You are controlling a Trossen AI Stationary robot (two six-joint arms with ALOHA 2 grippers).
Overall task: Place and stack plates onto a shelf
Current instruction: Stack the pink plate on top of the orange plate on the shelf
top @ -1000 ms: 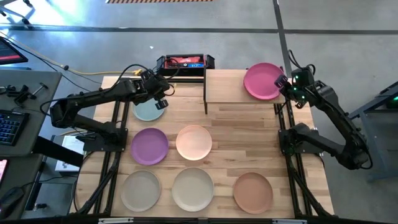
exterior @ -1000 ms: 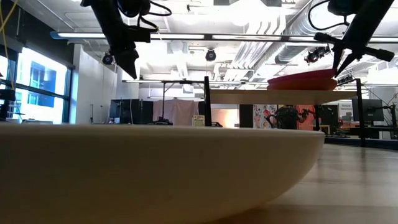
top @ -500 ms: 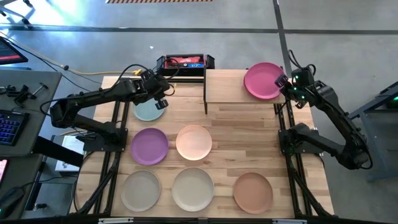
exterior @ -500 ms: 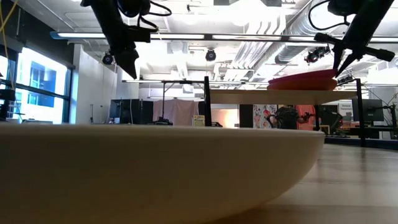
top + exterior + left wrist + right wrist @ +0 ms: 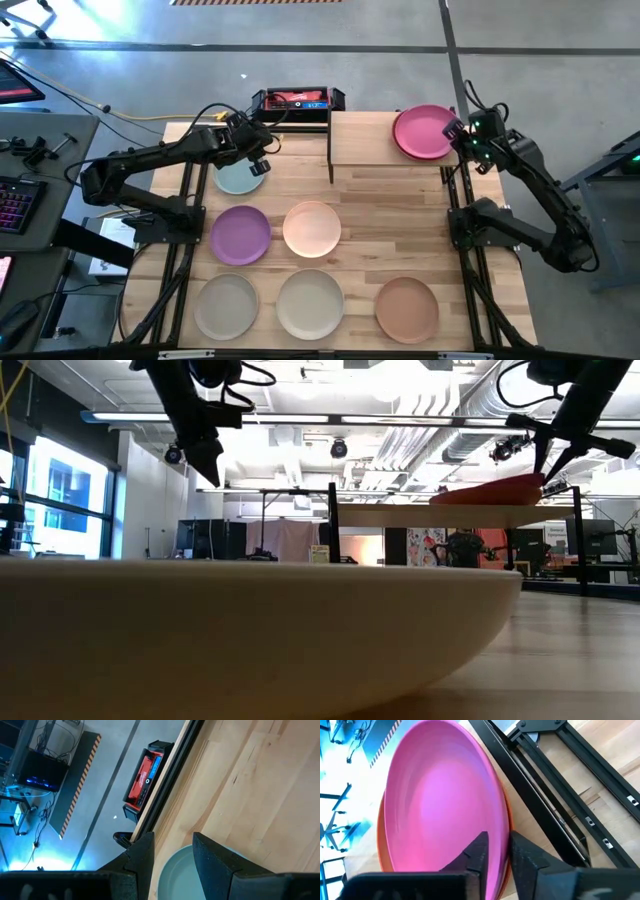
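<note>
Two round matte plates sat stacked on the shelf's (image 5: 375, 140) right end, pink plate (image 5: 423, 131) over an orange one (image 5: 381, 851). The right gripper (image 5: 496, 851) straddled the pink rim, fingers slightly parted, grip uncertain. The left gripper (image 5: 172, 852) hung partly open above the teal plate (image 5: 238, 179). Five more plates lay on the wooden table (image 5: 400, 225).

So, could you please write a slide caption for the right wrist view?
Right gripper at the rim of the hot pink plate, stacked on an orange plate on the shelf.

A cream plate (image 5: 250, 630) fills the foreground; beyond, a pink plate (image 5: 490, 493) tilts on the shelf (image 5: 440, 515).
</note>
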